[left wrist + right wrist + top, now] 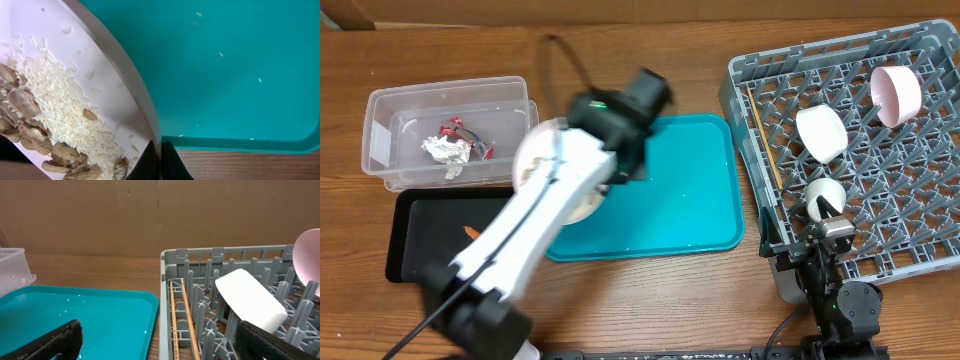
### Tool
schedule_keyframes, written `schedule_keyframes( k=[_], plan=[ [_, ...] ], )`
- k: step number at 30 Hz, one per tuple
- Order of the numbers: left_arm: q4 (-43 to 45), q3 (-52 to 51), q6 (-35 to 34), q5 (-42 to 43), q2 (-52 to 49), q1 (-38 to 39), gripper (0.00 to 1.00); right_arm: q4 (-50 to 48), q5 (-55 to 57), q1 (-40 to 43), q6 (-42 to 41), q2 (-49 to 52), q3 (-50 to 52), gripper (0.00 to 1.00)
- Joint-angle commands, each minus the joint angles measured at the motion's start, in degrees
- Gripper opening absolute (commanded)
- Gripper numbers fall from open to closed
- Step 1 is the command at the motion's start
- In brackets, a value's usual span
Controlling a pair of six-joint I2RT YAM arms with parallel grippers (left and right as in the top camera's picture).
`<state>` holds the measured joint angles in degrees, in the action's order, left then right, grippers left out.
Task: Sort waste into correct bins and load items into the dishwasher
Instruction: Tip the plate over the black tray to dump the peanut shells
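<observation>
My left gripper is shut on the rim of a white plate that holds rice and tan peanut shells. In the overhead view the plate sits at the left edge of the teal tray, with the gripper on its right side. The clear tub holds crumpled foil and a red wrapper. The black tray holds an orange stick. My right gripper is open and empty over the grey rack's front left edge.
The rack holds a white bowl, a pink bowl, a small white cup and chopsticks along its left side. The chopsticks lie just ahead of the right gripper. Rice grains dot the teal tray.
</observation>
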<state>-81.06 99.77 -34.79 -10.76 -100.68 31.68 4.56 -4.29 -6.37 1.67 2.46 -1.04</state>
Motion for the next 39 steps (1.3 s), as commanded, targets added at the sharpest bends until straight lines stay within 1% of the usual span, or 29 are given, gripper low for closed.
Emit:
schedule_keyframes(
  k=[1,4,7,11,16,18,19,21,23,24,25,30,32,34,36,39],
  plan=[
    [-3.0,0.7,-1.7,3.8,3.2,-8.6,0.04,-0.3,-0.3,0.4,-0.2,-0.7,0.6,1.0],
    [-4.7,-0.1,1.4,5.9,4.1,-16.6,0.04,-0.3,-0.3,0.4,-0.2,-0.7,0.6,1.0],
    [-3.7,-2.7,6.1,11.7,4.4,-24.2,0.05,-0.3,-0.3,0.4,-0.2,-0.7,0.6,1.0],
    [3.2,-10.6,14.3,22.9,6.2,-33.6,0.05,-0.3,-0.3,0.4,-0.2,-0.7,0.6,1.0],
    [13.4,-20.7,21.1,32.7,10.9,-43.6,0.04,-0.3,-0.3,0.4,-0.2,-0.7,0.6,1.0],
    [16.3,-24.1,25.2,38.9,13.4,-47.6,0.04,-0.3,-0.3,0.4,-0.2,-0.7,0.6,1.0],
    [18.0,-26.9,27.8,44.7,15.6,-51.0,0.05,-0.3,-0.3,0.4,-0.2,-0.7,0.6,1.0],
    [18.9,-29.8,31.1,51.5,18.1,-54.4,0.04,-0.3,-0.3,0.4,-0.2,-0.7,0.6,1.0],
    [19.0,-32.3,34.4,57.1,20.1,-57.7,0.04,-0.3,-0.3,0.4,-0.2,-0.7,0.6,1.0],
    [18.6,-35.1,38.6,62.9,22.4,-61.9,0.04,-0.3,-0.3,0.4,-0.2,-0.7,0.6,1.0],
    [18.2,-36.5,40.3,65.2,23.6,-64.2,0.04,-0.3,-0.3,0.4,-0.2,-0.7,0.6,1.0],
    [14.4,-41.4,47.5,73.3,28.3,-75.0,0.04,-0.3,-0.3,0.4,-0.2,-0.7,0.6,1.0],
    [11.3,-42.7,51.9,77.1,29.7,-79.3,0.04,-0.3,-0.3,0.4,-0.2,-0.7,0.6,1.0],
    [8.7,-43.3,55.1,80.2,30.5,-82.7,0.04,-0.3,-0.3,0.4,-0.2,-0.7,0.6,1.0],
    [5.7,-43.4,59.6,83.8,30.7,-85.3,0.04,-0.3,-0.3,0.4,-0.2,-0.7,0.6,1.0],
    [2.9,-43.4,65.4,88.3,30.7,-86.5,0.04,-0.3,-0.3,0.4,-0.2,-0.7,0.6,1.0]
  ],
)
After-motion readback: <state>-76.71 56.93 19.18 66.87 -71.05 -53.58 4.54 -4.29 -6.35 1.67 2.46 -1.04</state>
